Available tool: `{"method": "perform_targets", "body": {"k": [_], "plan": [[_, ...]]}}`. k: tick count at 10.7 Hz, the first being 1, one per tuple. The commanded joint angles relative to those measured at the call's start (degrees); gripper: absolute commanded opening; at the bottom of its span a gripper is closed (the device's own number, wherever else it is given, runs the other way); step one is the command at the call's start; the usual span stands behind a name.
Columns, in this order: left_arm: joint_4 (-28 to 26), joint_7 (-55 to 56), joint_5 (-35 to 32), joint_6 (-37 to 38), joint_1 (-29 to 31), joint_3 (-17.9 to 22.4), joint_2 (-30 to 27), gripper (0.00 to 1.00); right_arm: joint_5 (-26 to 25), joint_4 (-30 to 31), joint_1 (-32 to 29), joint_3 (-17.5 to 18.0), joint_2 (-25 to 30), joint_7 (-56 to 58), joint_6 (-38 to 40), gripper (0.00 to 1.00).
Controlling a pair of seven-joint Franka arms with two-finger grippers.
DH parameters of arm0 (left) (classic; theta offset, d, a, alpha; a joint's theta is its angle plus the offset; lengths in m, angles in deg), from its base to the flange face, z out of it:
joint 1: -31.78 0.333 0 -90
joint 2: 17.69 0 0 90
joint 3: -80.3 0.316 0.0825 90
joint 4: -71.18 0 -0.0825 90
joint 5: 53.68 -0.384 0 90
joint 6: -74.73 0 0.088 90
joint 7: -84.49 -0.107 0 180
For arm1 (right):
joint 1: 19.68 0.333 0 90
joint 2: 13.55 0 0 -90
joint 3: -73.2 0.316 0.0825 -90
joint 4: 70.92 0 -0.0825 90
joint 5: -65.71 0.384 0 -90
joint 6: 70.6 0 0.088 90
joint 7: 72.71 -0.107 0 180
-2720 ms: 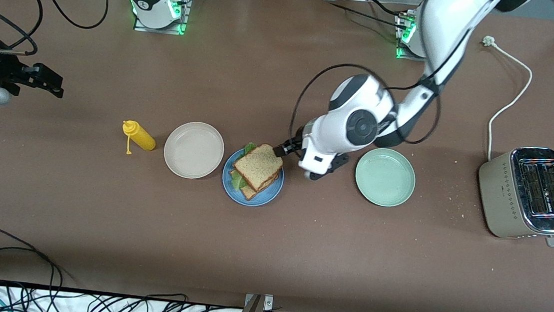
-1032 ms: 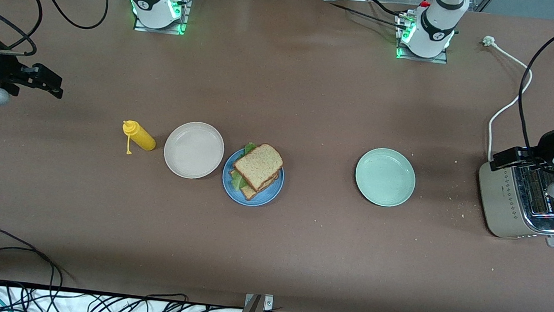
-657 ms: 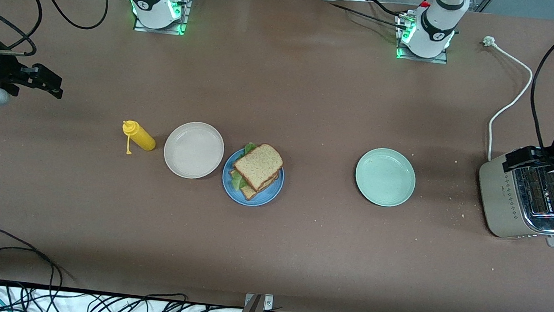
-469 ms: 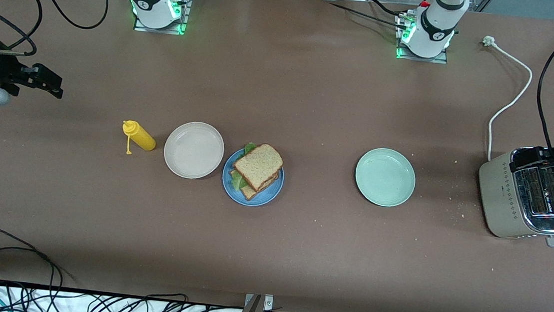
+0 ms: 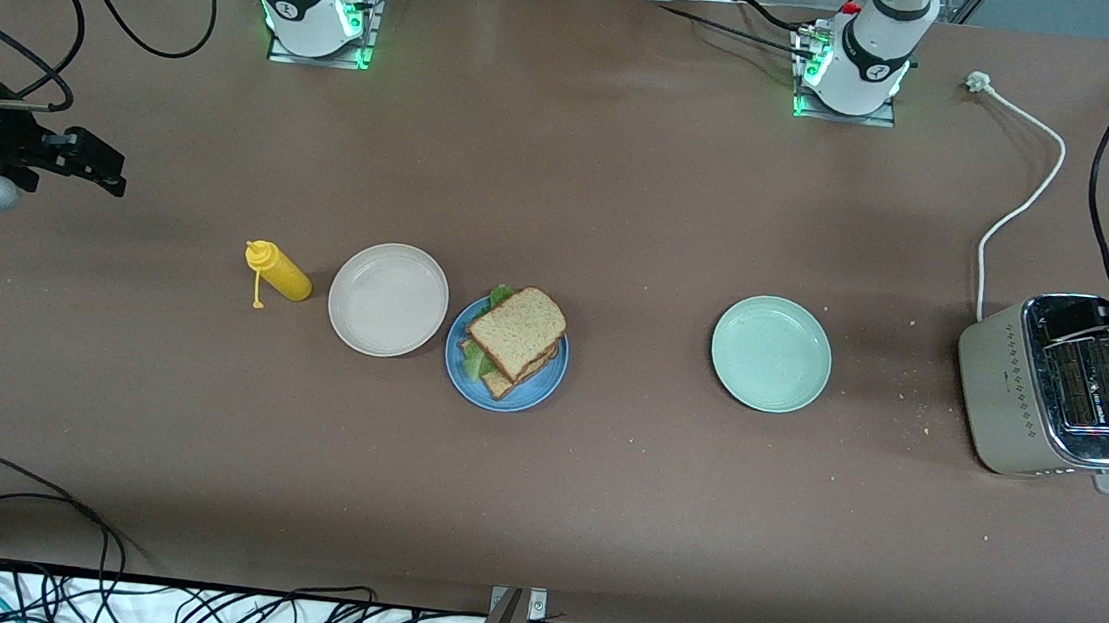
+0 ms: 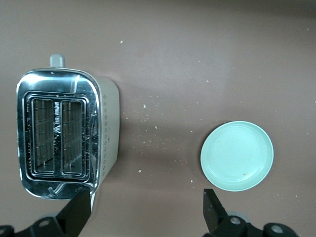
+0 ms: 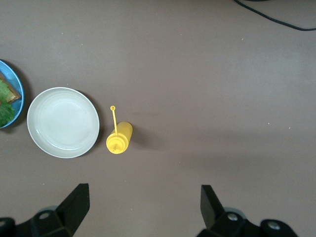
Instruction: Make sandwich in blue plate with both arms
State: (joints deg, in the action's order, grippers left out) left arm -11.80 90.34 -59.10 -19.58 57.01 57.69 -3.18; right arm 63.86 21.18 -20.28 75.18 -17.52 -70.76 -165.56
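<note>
We've got the sandwich sitting finished on the blue plate mid-worktop, well apart from both hands. Our left hand hangs released up over the toaster and mint plate. Our right hand waits, also wide open, above the mustard bottle and beige plate.

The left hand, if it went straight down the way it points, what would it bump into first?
Probably bare table. The left hand, open and empty, points down at the brown strip between the toaster and the mint-green plate. Its height is hard to judge, so one finger might clip the toaster's edge.
</note>
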Motion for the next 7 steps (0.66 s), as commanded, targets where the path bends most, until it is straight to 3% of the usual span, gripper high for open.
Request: {"method": "perform_targets", "body": {"k": [1, 7], "plan": [[0.46, -1.11, -1.61, 0.35, 0.97, -0.95, 0.25, 1.0, 0.27, -1.31, -0.01, 0.04, -0.35, -0.81, 1.0, 1.0], [0.02, -1.19, -1.61, 0.27, 0.97, -1.13, 0.34, 1.0, 0.18, -1.4, -0.01, 0.04, -0.35, -0.81, 1.0, 1.0]]}}
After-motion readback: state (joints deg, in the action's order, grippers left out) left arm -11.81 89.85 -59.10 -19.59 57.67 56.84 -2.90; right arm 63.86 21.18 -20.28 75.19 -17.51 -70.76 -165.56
